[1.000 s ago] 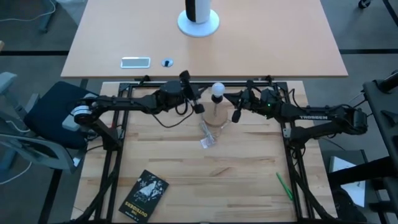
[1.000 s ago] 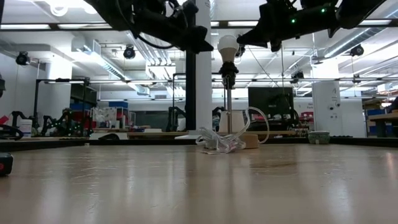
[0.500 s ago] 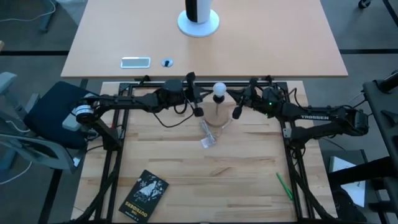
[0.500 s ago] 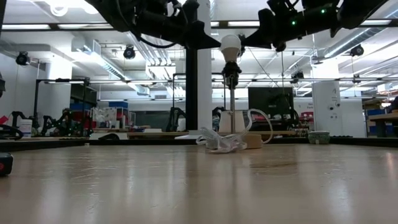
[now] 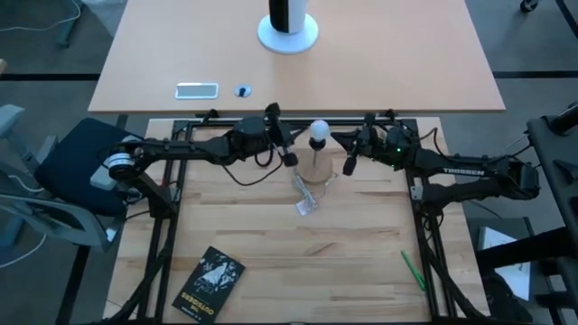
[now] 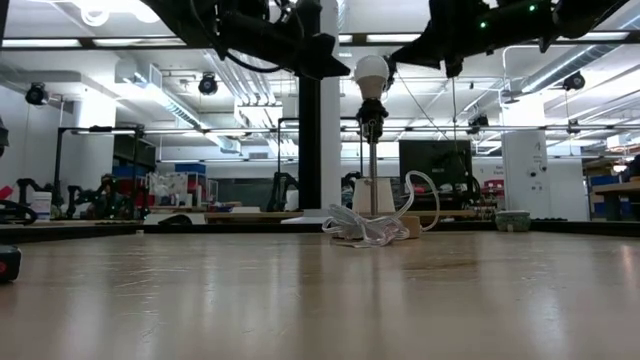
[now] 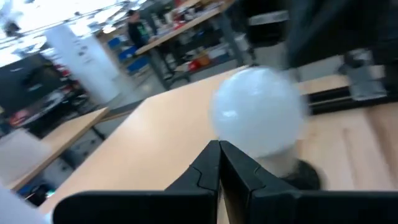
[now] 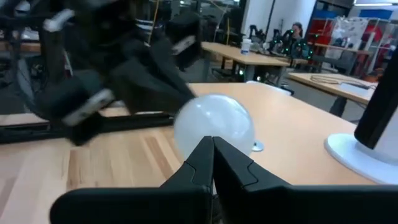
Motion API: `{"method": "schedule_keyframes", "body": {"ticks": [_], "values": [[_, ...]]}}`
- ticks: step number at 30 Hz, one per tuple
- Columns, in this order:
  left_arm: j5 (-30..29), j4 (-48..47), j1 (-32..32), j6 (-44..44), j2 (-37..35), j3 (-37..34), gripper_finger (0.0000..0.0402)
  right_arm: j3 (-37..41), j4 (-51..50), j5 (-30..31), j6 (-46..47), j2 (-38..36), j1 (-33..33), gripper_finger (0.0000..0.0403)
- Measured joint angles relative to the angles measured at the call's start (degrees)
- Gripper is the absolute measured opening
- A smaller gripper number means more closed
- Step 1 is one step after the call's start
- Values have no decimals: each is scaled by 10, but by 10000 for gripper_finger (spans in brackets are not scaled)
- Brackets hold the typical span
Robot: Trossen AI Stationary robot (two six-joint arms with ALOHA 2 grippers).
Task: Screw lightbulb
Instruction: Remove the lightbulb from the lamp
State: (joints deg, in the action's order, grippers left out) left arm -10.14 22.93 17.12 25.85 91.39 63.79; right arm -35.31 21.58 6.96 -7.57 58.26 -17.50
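The lightbulb [image 5: 317,132] is seen seated at the top of a thin upright lamp stem [image 6: 372,160], between the two end effectors and apart from both. Its long axis runs vertical: the white globe points up and the screw base [image 6: 371,104] points down into the socket.

The left end effector [image 5: 288,157] is found just to one side of the bulb, at about bulb height, with nothing between its fingers; in the left wrist view the two dark fingers [image 7: 219,168] are seen pressed together, tip against tip, with the globe [image 7: 260,119] directly ahead of them. The right end effector [image 5: 349,166] is placed on the opposite side of the bulb, likewise near and not touching; its fingers [image 8: 211,163] are also seen closed on each other, empty, with the globe [image 8: 214,127] just beyond the tips.

Below and between the end effectors, a round wooden stand base [image 5: 315,173] rests on the bench [image 5: 271,235], with a coiled white cord [image 5: 305,197] lying just in front of it. Well away from the left end effector, near the front of the bench, a dark book [image 5: 209,282] is noted; a green pen [image 5: 413,270] lies well away from the right end effector. Behind both, on the farther desk, a white cylinder on a round base [image 5: 288,27], a phone [image 5: 197,90] and a small round object [image 5: 242,91] are recorded.
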Motion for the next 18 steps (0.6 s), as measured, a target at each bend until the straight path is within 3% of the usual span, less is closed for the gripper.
{"method": "schedule_keyframes", "body": {"ticks": [5, 13, 18], "values": [[-3, 19, 8, -7, 26, 0, 0, 0, 6, 2, -11, 17, -1, 0], [69, 18, 0, 0, 25, -1, 0, 0, 14, 33, -6, 37, -11, 0], [143, 11, -8, 7, 23, -1, 0, 0, 12, 52, -9, 37, -11, 0]]}}
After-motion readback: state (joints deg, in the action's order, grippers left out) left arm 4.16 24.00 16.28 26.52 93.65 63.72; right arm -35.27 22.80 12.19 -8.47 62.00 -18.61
